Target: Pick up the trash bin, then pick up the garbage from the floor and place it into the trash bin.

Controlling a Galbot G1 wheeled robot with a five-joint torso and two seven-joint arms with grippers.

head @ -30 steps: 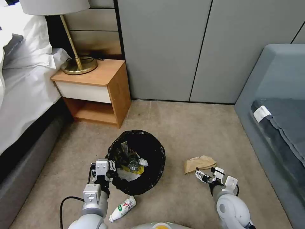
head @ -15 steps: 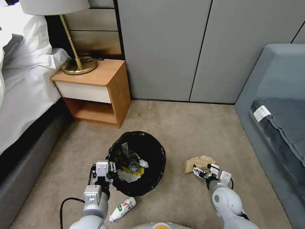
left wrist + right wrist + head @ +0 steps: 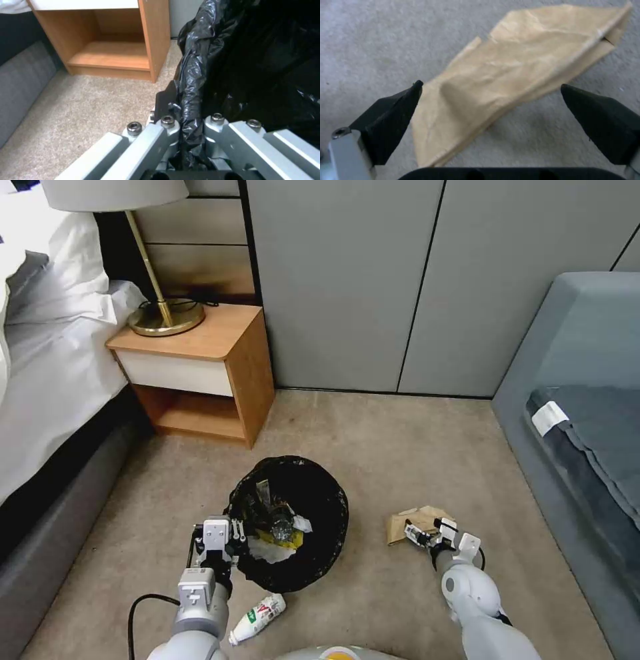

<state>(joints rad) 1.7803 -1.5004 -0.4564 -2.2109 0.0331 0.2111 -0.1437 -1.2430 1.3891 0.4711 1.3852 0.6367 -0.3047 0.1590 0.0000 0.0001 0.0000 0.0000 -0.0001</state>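
**Bin in hand, two pieces of litter left on the carpet**

Left gripper (image 3: 235, 529) is pinched on the rim of the small round plastic trash bin (image 3: 313, 570), black bag liner folded over its edge; wrappers, paper and a clear bottle already lie inside. Right gripper (image 3: 490, 100) is low over the crumpled brown paper bag (image 3: 520, 72), fingers spread to either side, not yet closed. A white plastic bottle (image 3: 257, 617) lies near the bin. Judged roughly two-thirds complete.

I'm seeing open carpet (image 3: 400, 447) around the bag (image 3: 417, 521), so my right gripper (image 3: 425, 533) is spreading wide over it unobstructed. The bin (image 3: 293, 523) is crowding my left gripper (image 3: 230, 530); a bottle (image 3: 259, 617) is lying just on my side of the bin.
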